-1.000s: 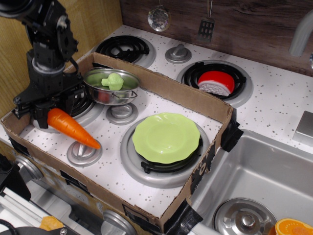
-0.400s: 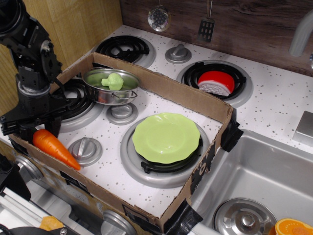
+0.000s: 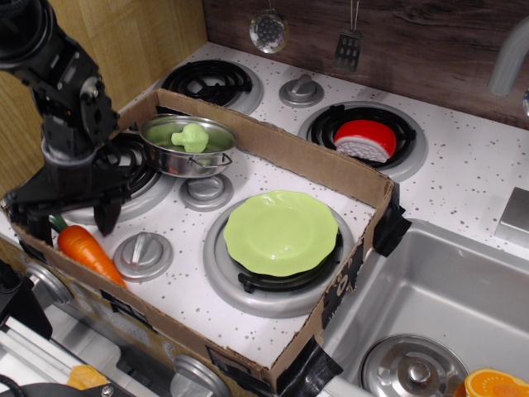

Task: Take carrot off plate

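Carrot: the smooth orange plastic toy carrot (image 3: 88, 251) lies at lower left, inside the cardboard tray's (image 3: 273, 142) front corner, its tip partly hidden by the tray wall.
Plate: the round lime-green scalloped plastic plate (image 3: 281, 231) sits bare on a centre burner, well apart.
Claw: the black claw (image 3: 64, 222) hangs just above the carrot's stem, fingers spread, gripping nothing.
Pot: the shiny steel pot (image 3: 187, 145) holds a pale green toy vegetable (image 3: 190, 136).

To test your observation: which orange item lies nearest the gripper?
The carrot, tapered and green-stemmed, lying just below the gripper; the round orange slice sits far off by the sink.
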